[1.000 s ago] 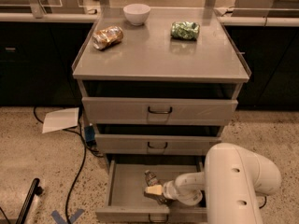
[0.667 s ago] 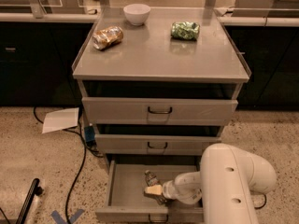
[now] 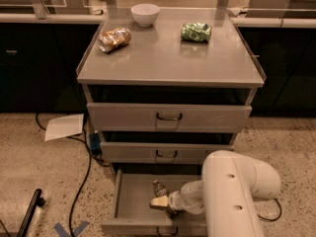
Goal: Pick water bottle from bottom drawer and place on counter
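Warm, dim indoor light falls from above on the flat grey metal counter (image 3: 168, 65), which carries a soft sheen and a faint reflection below the crinkled green snack bag at 12 o'clock. Dark cabinets (image 3: 34, 68) at 9 and 3 o'clock sink to near-black, and deep shadow fills the gaps above the two upper drawers. At 5 o'clock the rounded white robot arm (image 3: 237, 191) is the brightest surface. Its tan two-finger gripper (image 3: 160, 203) sits in the shaded tray of the grey metal bottom drawer (image 3: 132, 197), beside the small clear plastic water bottle (image 3: 158, 187).
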`<action>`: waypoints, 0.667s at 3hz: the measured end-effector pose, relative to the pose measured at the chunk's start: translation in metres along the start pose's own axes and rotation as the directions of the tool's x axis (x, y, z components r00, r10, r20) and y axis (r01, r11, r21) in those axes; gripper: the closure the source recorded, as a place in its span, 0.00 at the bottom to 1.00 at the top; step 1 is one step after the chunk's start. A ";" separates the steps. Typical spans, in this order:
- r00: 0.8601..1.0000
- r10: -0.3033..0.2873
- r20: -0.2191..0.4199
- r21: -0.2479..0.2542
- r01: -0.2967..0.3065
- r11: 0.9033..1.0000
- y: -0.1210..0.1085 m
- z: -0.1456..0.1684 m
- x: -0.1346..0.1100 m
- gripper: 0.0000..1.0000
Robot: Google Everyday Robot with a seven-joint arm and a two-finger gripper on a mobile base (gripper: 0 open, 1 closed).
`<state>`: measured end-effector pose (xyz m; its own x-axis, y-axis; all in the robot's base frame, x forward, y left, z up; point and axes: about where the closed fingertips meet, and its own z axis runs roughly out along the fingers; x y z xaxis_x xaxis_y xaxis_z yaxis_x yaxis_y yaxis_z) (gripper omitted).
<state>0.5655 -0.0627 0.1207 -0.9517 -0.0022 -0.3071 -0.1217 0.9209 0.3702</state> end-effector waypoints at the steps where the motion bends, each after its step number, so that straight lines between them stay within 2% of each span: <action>1: 1.000 0.001 -0.018 0.012 -0.001 1.000 0.000 0.008 0.003 0.00; 2: 0.998 0.003 -0.058 0.020 -0.002 1.000 -0.004 0.019 0.008 0.00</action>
<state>0.5642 -0.0590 0.0999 -0.9667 -0.0219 -0.2549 -0.1141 0.9286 0.3530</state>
